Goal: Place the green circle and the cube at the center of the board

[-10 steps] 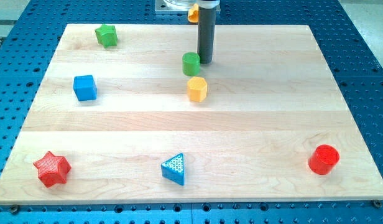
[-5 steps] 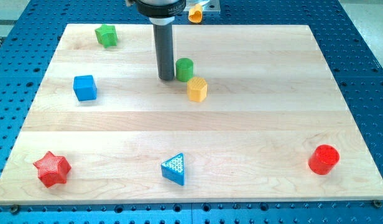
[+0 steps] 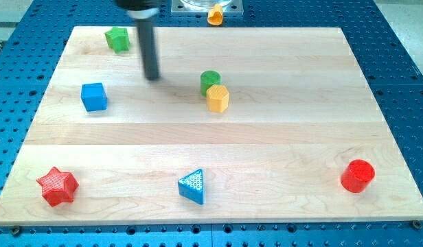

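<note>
The green circle sits above the board's middle, touching the yellow hexagon just below it. The blue cube stands at the view's left. My tip is down on the board between them, left of the green circle and up and to the right of the blue cube, touching neither.
A green star lies at the top left, close to the rod. A red star is at the bottom left, a blue triangle at the bottom middle, a red cylinder at the bottom right. The wooden board lies on a blue perforated table.
My tip has swung from the green circle's right, round to its left, then further left and up. The green circle has shifted slightly and now rests against the yellow hexagon.
</note>
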Motion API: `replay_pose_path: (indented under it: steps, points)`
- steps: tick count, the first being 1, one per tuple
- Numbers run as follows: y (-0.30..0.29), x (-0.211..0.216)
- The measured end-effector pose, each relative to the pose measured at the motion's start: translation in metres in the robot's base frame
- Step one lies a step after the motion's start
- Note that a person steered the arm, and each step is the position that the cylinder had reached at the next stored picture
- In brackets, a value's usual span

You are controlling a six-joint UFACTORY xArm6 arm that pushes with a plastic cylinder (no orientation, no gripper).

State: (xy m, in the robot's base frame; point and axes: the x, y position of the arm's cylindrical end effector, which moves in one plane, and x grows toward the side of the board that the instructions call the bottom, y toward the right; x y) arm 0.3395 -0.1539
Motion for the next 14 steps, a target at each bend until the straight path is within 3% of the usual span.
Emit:
replay_pose_path:
  steps: [1, 2, 3, 4, 5, 6, 8, 10, 11, 13, 14]
  points:
    - [-0.090, 0.003]
    - [-0.150, 0.033]
    - [-0.150, 0.076]
    - [-0.115, 0.107]
    - [-0.082, 0.105]
    - [-0.121, 0.105]
    - [-0.031, 0.103]
    - [-0.128, 0.105]
    - [-0.110, 0.080]
    - [0.028, 0.059]
    - [0.024, 0.047]
